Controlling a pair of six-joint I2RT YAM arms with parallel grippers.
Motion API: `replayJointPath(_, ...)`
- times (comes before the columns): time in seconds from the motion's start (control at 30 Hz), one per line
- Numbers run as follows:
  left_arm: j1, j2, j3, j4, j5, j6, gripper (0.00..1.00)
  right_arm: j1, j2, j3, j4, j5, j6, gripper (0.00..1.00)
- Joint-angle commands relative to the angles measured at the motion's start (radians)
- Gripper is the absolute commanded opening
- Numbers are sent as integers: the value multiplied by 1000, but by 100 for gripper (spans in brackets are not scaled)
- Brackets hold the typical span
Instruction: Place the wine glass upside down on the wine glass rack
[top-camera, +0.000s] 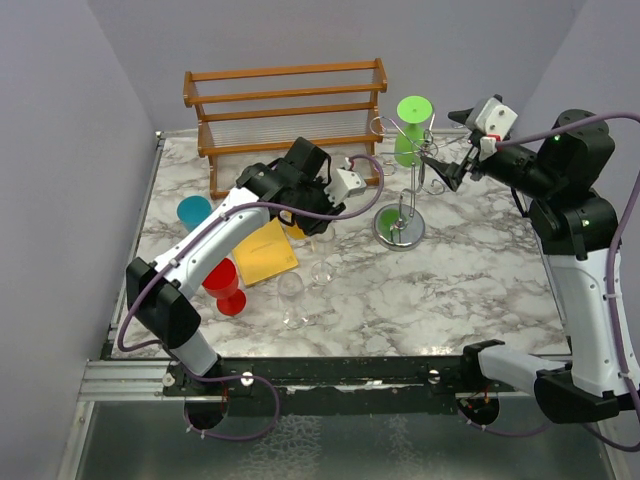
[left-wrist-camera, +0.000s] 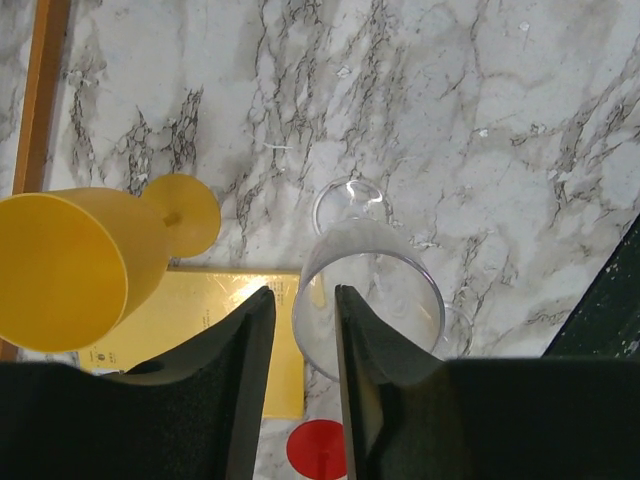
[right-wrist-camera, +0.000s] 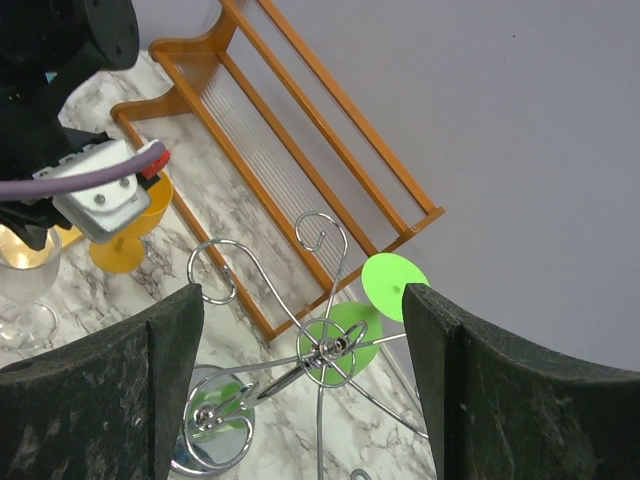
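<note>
Seen from above, the left tool (top-camera: 312, 224) hangs low over the marble desk (top-camera: 470, 270) by a yellow card (top-camera: 265, 252), while the right tool (top-camera: 446, 172) spreads beside the curled arms of the silver wine glass rack (top-camera: 400, 228), where a green glass (top-camera: 412, 128) hangs upside down. The left wrist view shows the clear wine glass (left-wrist-camera: 375, 290) upright on the desk, its rim between narrowly parted, unclenched fingers (left-wrist-camera: 250, 380); the card's small print is unreadable. The right wrist view frames the rack's wire top between wide-released fingers (right-wrist-camera: 130, 400), a brown wooden shelf (right-wrist-camera: 420, 217) behind.
</note>
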Motion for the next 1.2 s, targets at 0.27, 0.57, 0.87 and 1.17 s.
replayJointPath(0.27,-17,-7,13,-12,16,41,0,-4,-3,17,62,162,72,79)
replayJointPath(0.57,-16,-104,23,-7,231,64,0,-3,30,-19,118,421,110,77)
replayJointPath(0.87,-7,-155,41,47,400,-38,0,-5,-11,-95,96,492,162,67)
replayJointPath(1.17,60,-169,89,139,570,-209,0,-17,-30,-91,39,310,243,67)
